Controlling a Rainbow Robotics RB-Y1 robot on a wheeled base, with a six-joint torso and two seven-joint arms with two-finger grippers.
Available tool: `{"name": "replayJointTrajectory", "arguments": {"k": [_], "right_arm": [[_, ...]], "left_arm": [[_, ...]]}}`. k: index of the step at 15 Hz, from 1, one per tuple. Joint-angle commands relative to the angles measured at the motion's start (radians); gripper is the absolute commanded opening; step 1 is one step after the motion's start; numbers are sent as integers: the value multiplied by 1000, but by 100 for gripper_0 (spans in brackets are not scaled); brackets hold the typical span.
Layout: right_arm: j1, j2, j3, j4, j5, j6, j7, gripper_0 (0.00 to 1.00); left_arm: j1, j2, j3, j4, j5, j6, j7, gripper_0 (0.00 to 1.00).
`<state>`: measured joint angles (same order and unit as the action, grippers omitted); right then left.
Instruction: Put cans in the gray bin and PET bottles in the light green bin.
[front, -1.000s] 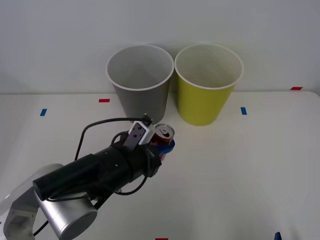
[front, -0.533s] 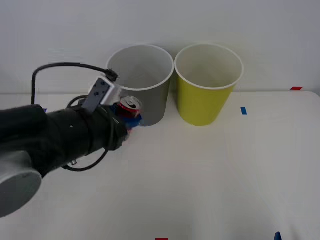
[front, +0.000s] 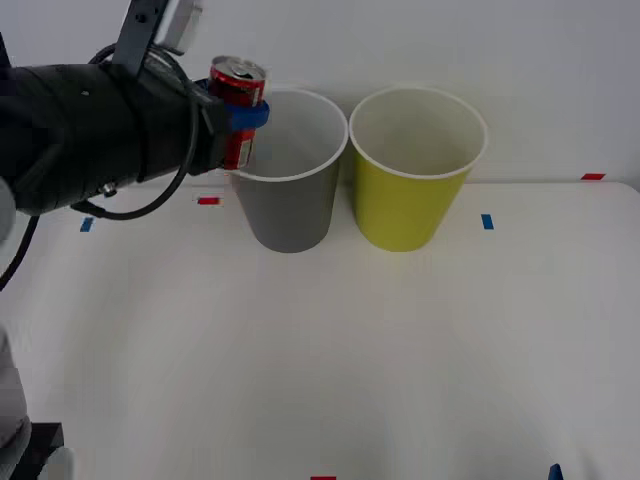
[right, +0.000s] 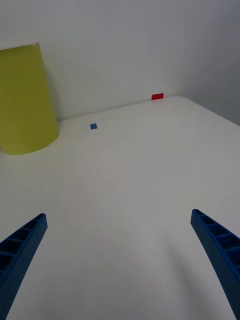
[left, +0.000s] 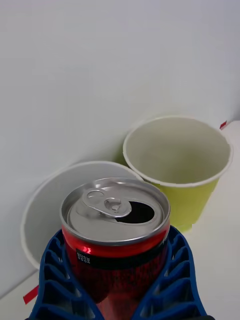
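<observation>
Can (front: 236, 108) hangs upright in the front view, clamped in the left gripper (front: 240, 112) at the gray bin's (front: 290, 205) near rim, high enough to clear it for a drop; the green bin (front: 412, 200) stands just beside. From the right wrist, the right gripper (right: 120, 260) hovers spread and empty over the table (right: 140, 200). From the left wrist, blue fingers (left: 52, 275) hug the can's sides, keeping it upright

Left gripper (front: 238, 112) raised high, jaws clamped, arm reaching forward; right gripper (right: 120, 265) low, jaws spread wide.
</observation>
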<state>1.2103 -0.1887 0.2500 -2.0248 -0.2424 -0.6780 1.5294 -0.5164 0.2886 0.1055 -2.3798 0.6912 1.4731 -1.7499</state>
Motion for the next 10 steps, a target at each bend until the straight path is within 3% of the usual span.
{"name": "replayJointTrajectory", "arguments": {"k": [1, 4, 10], "right_arm": [[0, 0, 0, 0, 0, 0, 0, 100], [0, 0, 0, 0, 0, 0, 0, 100], [0, 0, 0, 0, 0, 0, 0, 100]], "left_arm": [[-108, -13, -40, 126, -58, -37, 9, 0], [-129, -14, -98, 226, -130, -171, 12, 0], [-133, -40, -145, 453, -167, -459, -8, 0]]}}
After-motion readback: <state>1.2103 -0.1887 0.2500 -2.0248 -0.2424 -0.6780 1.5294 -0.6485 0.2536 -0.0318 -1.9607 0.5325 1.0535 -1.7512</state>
